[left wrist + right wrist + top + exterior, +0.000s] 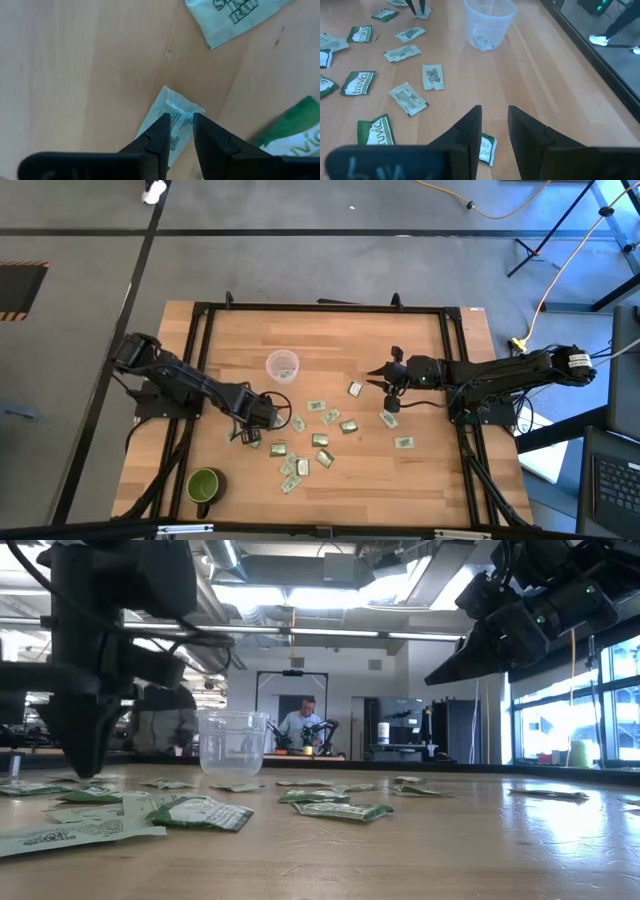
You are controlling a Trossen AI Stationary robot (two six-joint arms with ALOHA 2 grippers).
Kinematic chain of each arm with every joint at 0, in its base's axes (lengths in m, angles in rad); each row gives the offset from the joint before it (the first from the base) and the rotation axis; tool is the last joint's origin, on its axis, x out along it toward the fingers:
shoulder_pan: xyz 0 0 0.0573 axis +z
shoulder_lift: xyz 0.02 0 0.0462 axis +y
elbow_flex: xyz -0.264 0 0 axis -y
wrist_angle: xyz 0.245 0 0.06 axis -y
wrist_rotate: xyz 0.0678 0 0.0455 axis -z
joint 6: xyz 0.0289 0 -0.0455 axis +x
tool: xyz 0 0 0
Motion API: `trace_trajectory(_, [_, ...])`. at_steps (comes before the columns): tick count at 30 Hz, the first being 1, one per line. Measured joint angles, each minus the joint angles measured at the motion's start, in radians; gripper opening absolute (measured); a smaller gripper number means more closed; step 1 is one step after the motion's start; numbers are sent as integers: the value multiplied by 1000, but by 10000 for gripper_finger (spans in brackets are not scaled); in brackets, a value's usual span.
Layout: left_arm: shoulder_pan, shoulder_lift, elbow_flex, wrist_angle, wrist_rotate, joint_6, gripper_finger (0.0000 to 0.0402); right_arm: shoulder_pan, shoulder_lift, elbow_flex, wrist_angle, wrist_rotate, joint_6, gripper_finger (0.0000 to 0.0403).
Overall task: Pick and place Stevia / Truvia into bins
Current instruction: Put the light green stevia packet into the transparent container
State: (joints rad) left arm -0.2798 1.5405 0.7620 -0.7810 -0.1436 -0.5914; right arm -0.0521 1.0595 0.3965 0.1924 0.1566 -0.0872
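Several green and white Truvia sachets [320, 440] lie flat and scattered on the wooden table. The clear plastic cup [283, 366] stands upright beyond them, with a sachet [482, 40] inside. My left gripper [181, 120] points straight down at the left end of the scatter, its fingertips on one sachet [172, 112] that lies on the wood. My right gripper [494, 112] hangs above the table's right half with a narrow gap between its fingers and nothing in them; a sachet [487, 147] lies on the table below it. My left gripper comes from above, pointing down, onto one end of the sachet [186, 107]. The paper shows in the narrow gap between the two fingertips [162, 125], slightly creased there. The rest of the sachet lies flat on the table and runs under one finger.
A green mug [204, 485] stands near the table's front left corner. A black frame [200, 330] runs round the table's edges. Bare wood lies between the cup and the far edge. A person sits in the room behind the table [300, 725].
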Motion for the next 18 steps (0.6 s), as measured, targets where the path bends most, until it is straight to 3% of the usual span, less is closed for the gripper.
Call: trace_trajectory(18, [0,12,1,1,7,1,20,0,0,0,0,0,-1,99])
